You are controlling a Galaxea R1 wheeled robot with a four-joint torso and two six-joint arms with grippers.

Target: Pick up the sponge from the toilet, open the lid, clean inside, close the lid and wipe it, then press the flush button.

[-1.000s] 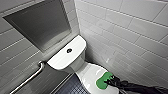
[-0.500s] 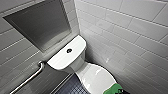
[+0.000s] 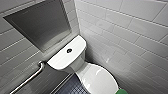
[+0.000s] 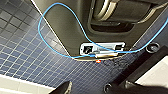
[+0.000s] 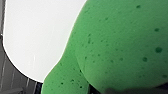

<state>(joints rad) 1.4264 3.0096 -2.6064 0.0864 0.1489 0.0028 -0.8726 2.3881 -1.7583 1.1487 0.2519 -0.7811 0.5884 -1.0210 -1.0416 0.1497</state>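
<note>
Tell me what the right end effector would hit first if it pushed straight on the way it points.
The sponge sits directly ahead, so it comes first. Beyond it the line probably lands on the closed white lid, though the depth between the two is unclear.

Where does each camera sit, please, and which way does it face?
Head view: high on the robot, facing down at the toilet in a tiled corner.
Left wrist view: left wrist, facing the blue-tiled floor; robot's grey body and blue cable show.
Right wrist view: right wrist, close on the sponge, lid behind.
Shared: head and right wrist both see sponge and lid.
</note>
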